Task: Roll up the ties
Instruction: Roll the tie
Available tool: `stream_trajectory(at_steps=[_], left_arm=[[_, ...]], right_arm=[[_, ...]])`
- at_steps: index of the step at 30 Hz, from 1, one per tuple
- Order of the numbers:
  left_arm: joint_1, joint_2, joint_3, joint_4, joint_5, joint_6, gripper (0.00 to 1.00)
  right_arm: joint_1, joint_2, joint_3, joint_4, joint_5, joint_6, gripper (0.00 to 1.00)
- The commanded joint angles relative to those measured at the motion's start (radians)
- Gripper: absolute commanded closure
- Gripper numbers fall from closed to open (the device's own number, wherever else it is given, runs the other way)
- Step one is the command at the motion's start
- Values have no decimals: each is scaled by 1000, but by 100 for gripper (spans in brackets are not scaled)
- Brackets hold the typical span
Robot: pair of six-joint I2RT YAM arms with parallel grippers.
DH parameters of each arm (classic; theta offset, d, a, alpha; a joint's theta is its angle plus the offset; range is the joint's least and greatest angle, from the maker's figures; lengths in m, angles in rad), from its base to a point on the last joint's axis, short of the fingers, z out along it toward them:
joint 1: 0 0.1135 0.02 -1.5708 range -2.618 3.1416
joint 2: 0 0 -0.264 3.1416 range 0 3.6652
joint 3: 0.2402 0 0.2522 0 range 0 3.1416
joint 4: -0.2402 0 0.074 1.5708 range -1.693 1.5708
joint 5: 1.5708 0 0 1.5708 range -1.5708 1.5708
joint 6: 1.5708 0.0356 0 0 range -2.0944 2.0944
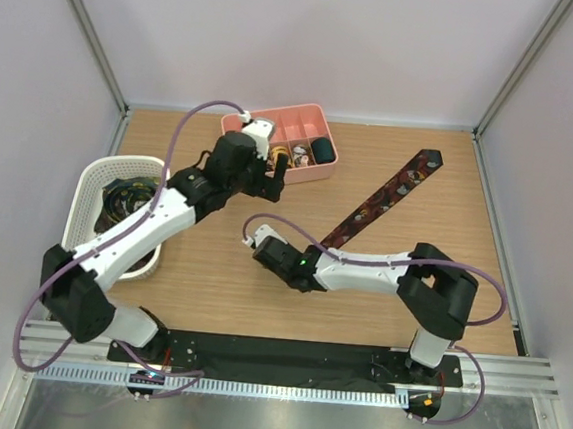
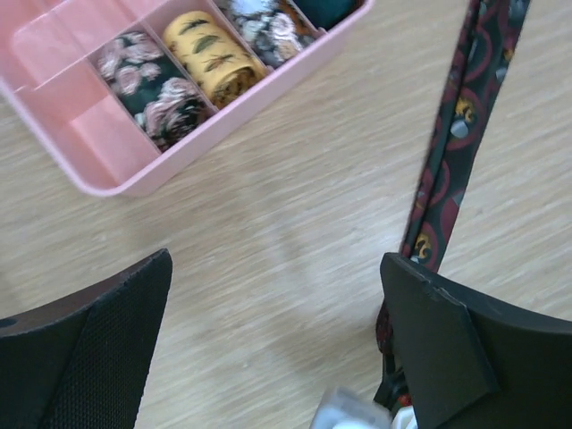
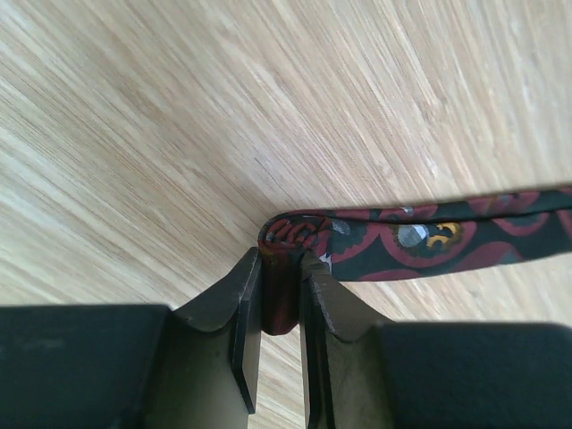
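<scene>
- A pale wooden table (image 1: 210, 288) carries the whole scene, walled in by white panels.
- A white mesh basket (image 1: 94, 173) stands at the table's left edge with dark printed ties (image 1: 127, 201) heaped inside; the left arm reaches over it.
- A long tie (image 1: 389, 191), dark with red arcs and small yellow and grey figures, lies flat on the wood. It runs diagonally from mid-table to its broad end near the far right corner.
- A pink divided tray (image 1: 275, 111) sits at the far edge, just beside the left arm's wrist.
- The left gripper (image 2: 275, 268) hangs over bare wood with its fingers spread wide and nothing between them. The tray is up and to the left in its wrist view, and the long tie passes beside and behind its right-hand finger (image 2: 429, 340).
- The right gripper (image 3: 279, 268) is clenched on the long tie's narrow near end. The fabric is folded over and pinched between the two fingers, and the rest trails off to the right across the table.
- Rolled ties (image 2: 210, 58) fill neighbouring tray compartments: a pink-floral coil, a yellow one, a grey-floral one.
</scene>
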Motion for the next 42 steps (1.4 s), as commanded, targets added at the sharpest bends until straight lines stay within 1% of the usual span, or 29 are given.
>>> stream_trajectory(at_steps=[1, 2, 4, 5, 6, 9, 10, 11, 14, 15, 17, 18, 19, 21, 23, 25, 26, 27, 28, 29, 30, 35, 36, 38, 39, 40, 42], left_arm=[[36, -135, -103, 186, -126, -103, 0], [53, -183, -148, 200, -155, -157, 0], [70, -232, -195, 237, -216, -208, 0], [71, -253, -215, 244, -250, -269, 0], [83, -295, -261, 264, -273, -300, 0], [106, -355, -318, 277, -284, -356, 0], [107, -367, -331, 278, -278, -356, 0], [108, -379, -343, 280, -275, -356, 0], [108, -434, -407, 292, -267, -354, 0], [108, -470, -462, 336, -249, -324, 0], [108, -506, -527, 408, -139, -281, 0], [108, -520, -556, 448, -126, -284, 0], [108, -548, -608, 489, -116, -282, 0], [108, -559, -645, 528, -96, -282, 0], [108, -570, -692, 553, -102, -285, 0], [108, -580, -749, 640, -123, -320, 0], [108, -589, -841, 705, -100, -319, 0], [108, -590, -890, 881, -20, -305, 0], [108, -585, -932, 966, 5, -295, 0], [107, -547, -994, 1101, 28, -279, 0], [107, -524, -1005, 1141, 65, -256, 0], [81, -358, -960, 1157, 197, -157, 0], [58, -314, -941, 1160, 202, -120, 0], [27, -280, -929, 1181, 260, -71, 0], [10, -266, -926, 1192, 294, 21, 0], [-33, -239, -917, 1195, 320, 70, 0], [-62, -209, -891, 1144, 380, 147, 0]], right_arm=[[-57, -82, -57, 115, -237, 22, 87], [-78, -110, -69, 140, -269, 23, 87], [-107, -134, -107, 166, -329, 26, 87], [-121, -145, -118, 190, -390, 36, 87], [-147, -164, -138, 201, -415, 39, 87], [-178, -181, -168, 232, -492, 52, 87], [-204, -187, -172, 244, -502, 54, 87], [-216, -190, -178, 247, -578, 57, 87], [-282, -188, -190, 269, -659, 71, 87], [-304, -190, -195, 273, -718, 82, 87], [-359, -187, -207, 299, -778, 94, 87], [-374, -182, -210, 307, -827, 105, 87], [-397, -176, -216, 324, -844, 111, 87], [-413, -162, -219, 333, -880, 114, 87], [-437, -145, -228, 358, -918, 129, 87], [-456, -136, -235, 384, -966, 137, 87], [-477, -125, -242, 391, -982, 144, 87], [-488, -121, -248, 396, -998, 151, 87], [-499, -115, -253, 439, -1047, 158, 87], [-526, -104, -267, 454, -1068, 174, 87], [-535, -96, -270, 467, -1093, 181, 87], [-591, -52, -282, 526, -1194, 220, 87], [-606, -40, -279, 531, -1205, 226, 87], [-617, -26, -273, 536, -1231, 232, 87], [-623, -20, -270, 536, -1246, 240, 87], [-632, -9, -268, 537, -1257, 243, 88], [-641, -3, -265, 542, -1282, 253, 88]])
